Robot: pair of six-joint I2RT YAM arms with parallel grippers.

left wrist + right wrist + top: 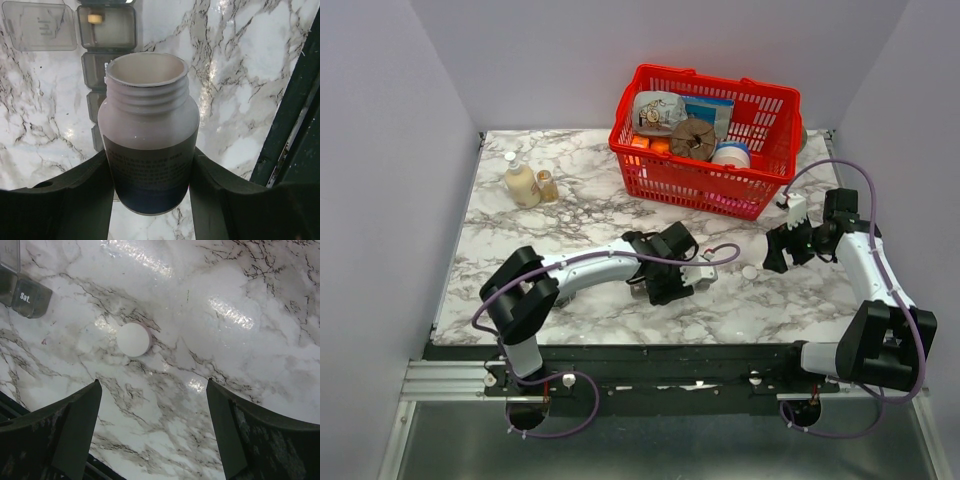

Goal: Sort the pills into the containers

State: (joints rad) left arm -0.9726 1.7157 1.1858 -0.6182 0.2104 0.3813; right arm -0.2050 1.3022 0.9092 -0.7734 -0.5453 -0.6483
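- Containers (107, 30): a dark grey, see-through strip of small square compartments. It lies on the marble worktop (250, 75) just beyond the mouth of the bottle (148, 145), which partly hides it.
- The strip's long axis runs away from the bottle, roughly in line with the bottle's own length. Which compartment sits nearest the rim I cannot tell.
- The compartment second farthest from the bottle stands open, its clear lid (40, 25) flipped aside, with one pale pill (95, 18) inside.
- The left hand (150, 160) pinches the uncapped bottle by its body, mouth toward the strip. This is the nearer arm, so the pour is probably its job.
- The right hand (152, 385) is spread and holds nothing. It hangs on the bottle's far side over a white cap (133, 339), with only the strip's "Sat." end at the edge of its view.
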